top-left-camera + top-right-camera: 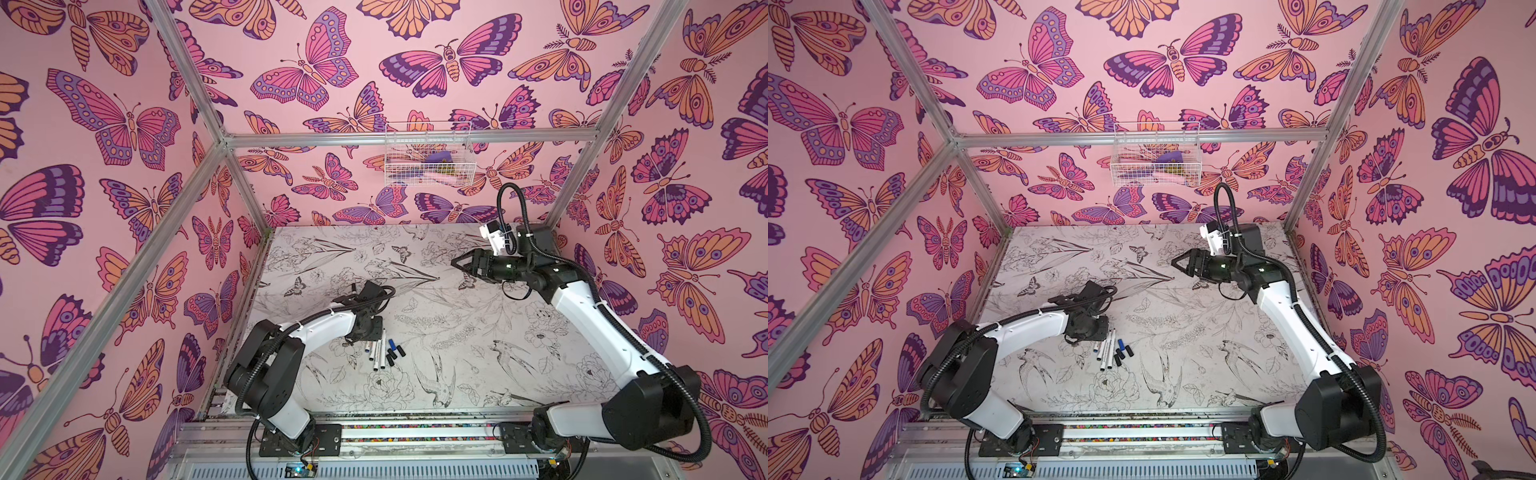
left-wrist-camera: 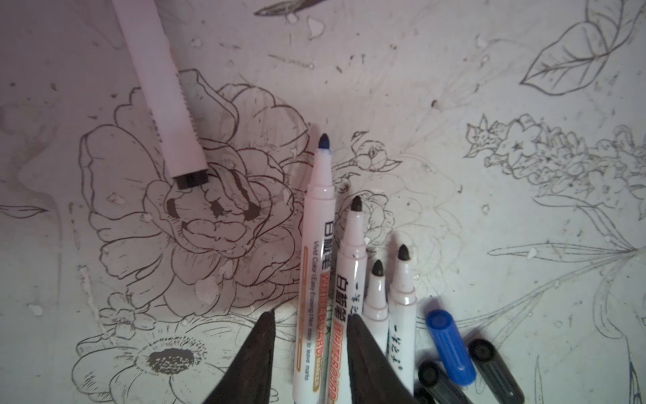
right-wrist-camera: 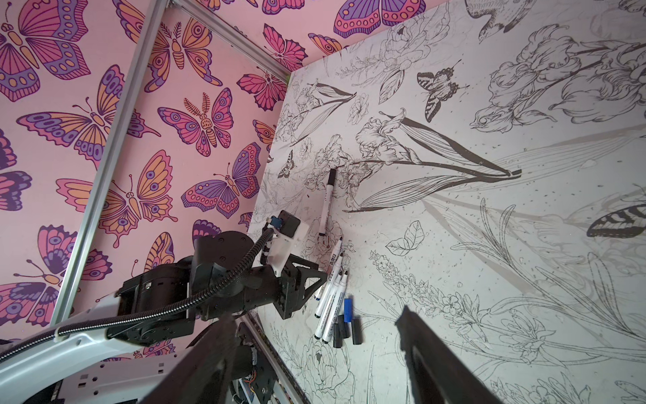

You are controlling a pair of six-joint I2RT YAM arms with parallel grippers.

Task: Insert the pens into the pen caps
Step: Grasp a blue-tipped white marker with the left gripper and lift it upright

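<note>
Several uncapped white pens (image 2: 316,245) lie side by side on the flower-print table, showing in both top views (image 1: 376,353) (image 1: 1106,351). My left gripper (image 2: 313,314) points down over them, open. Its fingers (image 2: 258,349) straddle the blue-tipped pen and part of the black-tipped pen (image 2: 349,273) beside it, with a gap on one side. A blue pen cap (image 2: 451,346) and black pen caps (image 2: 496,367) lie right next to the pens. One more pen (image 3: 327,203) lies apart, further back. My right gripper (image 1: 457,262) hangs open and empty, high at the back right.
A white wire basket (image 1: 428,156) hangs on the back wall. Aluminium frame posts stand at the table's corners, and a rail (image 1: 374,432) runs along the front edge. The left arm (image 1: 316,324) arches over the table's left side.
</note>
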